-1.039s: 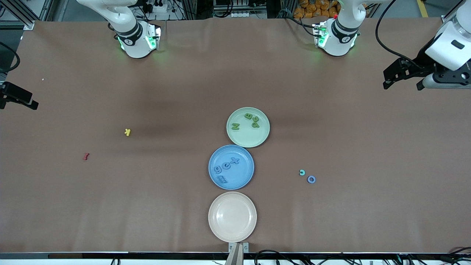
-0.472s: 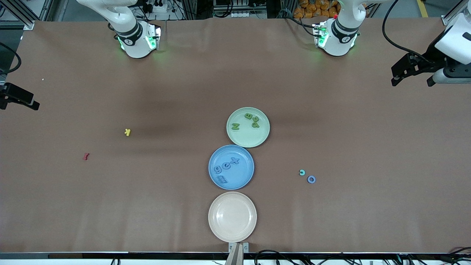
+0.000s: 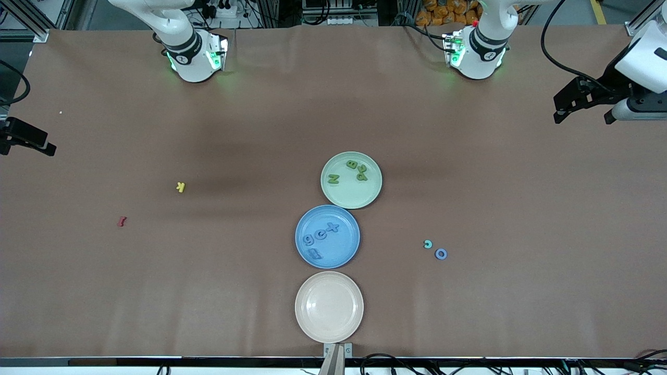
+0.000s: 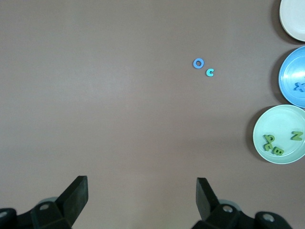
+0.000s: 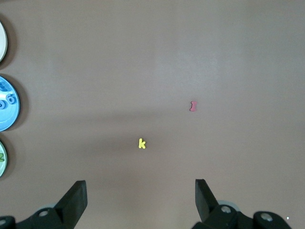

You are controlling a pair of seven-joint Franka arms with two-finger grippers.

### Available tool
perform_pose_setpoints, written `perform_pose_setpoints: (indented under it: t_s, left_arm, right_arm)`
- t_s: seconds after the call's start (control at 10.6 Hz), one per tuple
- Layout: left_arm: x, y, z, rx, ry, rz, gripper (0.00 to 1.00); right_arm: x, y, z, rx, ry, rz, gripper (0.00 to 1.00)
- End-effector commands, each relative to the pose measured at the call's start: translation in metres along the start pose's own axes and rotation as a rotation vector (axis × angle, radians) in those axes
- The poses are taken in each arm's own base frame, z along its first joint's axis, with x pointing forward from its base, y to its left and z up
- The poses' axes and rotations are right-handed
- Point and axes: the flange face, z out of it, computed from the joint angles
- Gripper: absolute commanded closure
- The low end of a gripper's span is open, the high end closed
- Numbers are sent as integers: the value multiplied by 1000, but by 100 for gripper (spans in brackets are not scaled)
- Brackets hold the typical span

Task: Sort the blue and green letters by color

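Observation:
Green letters N (image 3: pixel 333 179), B (image 3: pixel 351 164) and two more (image 3: pixel 361 174) lie in the pale green plate (image 3: pixel 354 197). Several blue letters (image 3: pixel 320 235) lie in the blue plate (image 3: pixel 344 249). A blue O (image 3: pixel 441 254) and a teal c (image 3: pixel 428 244) lie loose on the table toward the left arm's end; both show in the left wrist view, the O (image 4: pixel 198 63) beside the c (image 4: pixel 210 72). My left gripper (image 3: pixel 582 115) is open and empty, high over that end of the table. My right gripper (image 5: pixel 140 198) is open and empty over the right arm's end.
A cream plate (image 3: pixel 329 323) stands empty, nearest the front camera, in line with the blue and green plates. A small yellow K (image 3: pixel 180 187) and a small red letter (image 3: pixel 121 221) lie toward the right arm's end.
My left gripper has drawn back a little toward the left arm's end of the table, then stopped. Letters, plates and the right arm have not moved.

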Motion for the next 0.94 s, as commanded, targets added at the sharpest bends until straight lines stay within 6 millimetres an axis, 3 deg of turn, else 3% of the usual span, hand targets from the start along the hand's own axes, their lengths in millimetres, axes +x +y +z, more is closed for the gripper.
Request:
perform_pose_setpoints:
  t_s: [0.0,0.85]
  left_arm:
    - [5,1,1,11,-16,27,0]
    - [2,5,-1,9,-25,33,0]
  right_arm:
    - [-2,2,-1,7,-3,1,0]
    - [-1,3,-1,5,0,4,0]
